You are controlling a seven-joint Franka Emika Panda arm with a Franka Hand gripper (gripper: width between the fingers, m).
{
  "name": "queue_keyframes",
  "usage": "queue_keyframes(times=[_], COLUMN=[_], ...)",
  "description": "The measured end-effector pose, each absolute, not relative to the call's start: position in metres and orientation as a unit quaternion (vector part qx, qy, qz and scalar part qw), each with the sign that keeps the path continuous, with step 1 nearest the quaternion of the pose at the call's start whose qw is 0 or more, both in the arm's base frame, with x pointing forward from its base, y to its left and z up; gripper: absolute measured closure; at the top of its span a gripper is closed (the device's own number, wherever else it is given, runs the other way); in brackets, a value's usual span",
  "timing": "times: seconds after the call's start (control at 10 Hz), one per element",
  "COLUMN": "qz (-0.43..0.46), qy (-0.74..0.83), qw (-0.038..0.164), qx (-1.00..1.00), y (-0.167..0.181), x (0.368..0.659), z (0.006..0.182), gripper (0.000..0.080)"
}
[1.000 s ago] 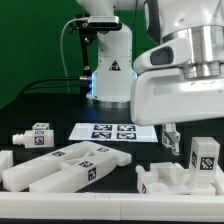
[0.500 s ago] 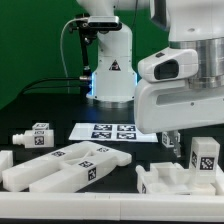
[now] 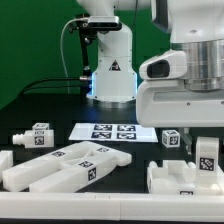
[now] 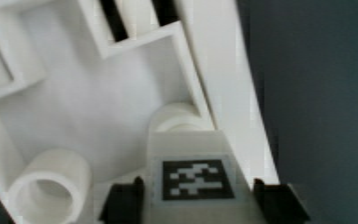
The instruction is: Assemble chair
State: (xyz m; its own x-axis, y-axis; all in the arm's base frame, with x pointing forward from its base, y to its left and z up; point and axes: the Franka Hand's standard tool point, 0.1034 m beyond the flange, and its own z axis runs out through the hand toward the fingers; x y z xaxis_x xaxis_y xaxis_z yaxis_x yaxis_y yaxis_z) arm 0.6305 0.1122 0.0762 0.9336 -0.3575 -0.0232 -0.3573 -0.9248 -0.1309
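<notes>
In the wrist view my gripper (image 4: 197, 202) has its two dark fingers (image 4: 133, 200) pressed on either side of a tagged white chair part (image 4: 197, 160), a square post standing on a slotted frame piece with a round socket (image 4: 48, 190). In the exterior view this chair part (image 3: 186, 178) sits at the front right under the arm, with one tagged end (image 3: 171, 139) raised between the fingers. One of the fingers shows there. Other chair parts lie at the exterior view's left: a pegged leg (image 3: 32, 135) and flat bars (image 3: 68, 166).
The marker board (image 3: 108, 131) lies flat in the middle of the table. The robot base (image 3: 108, 60) stands behind it. Another tagged block (image 3: 207, 156) stands at the far right. A small white piece (image 3: 5, 160) lies at the left edge.
The fingers that were open at the right chair part are now closed on its tagged end. The part has not been lifted, and the gripper has turned slightly.
</notes>
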Motion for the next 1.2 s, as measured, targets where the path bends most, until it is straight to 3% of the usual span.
queue_keyframes(times=[0.4, 0.7, 0.8, 0.9, 1.0, 1.2], qz=[0.018, 0.015, 0.005, -0.003, -0.013, -0.014], qy=[0.490, 0.457, 0.403, 0.323, 0.234, 0.185], qw=[0.070, 0.070, 0.060, 0.059, 0.059, 0.057], qx=[-0.868, -0.887, -0.913, -0.945, -0.970, -0.981], y=[0.119, 0.120, 0.126, 0.128, 0.124, 0.125], x=[0.631, 0.631, 0.630, 0.631, 0.636, 0.634], z=[0.076, 0.076, 0.076, 0.079, 0.083, 0.080], gripper=[0.0515, 0.0459, 0.0269, 0.0269, 0.0175, 0.0157])
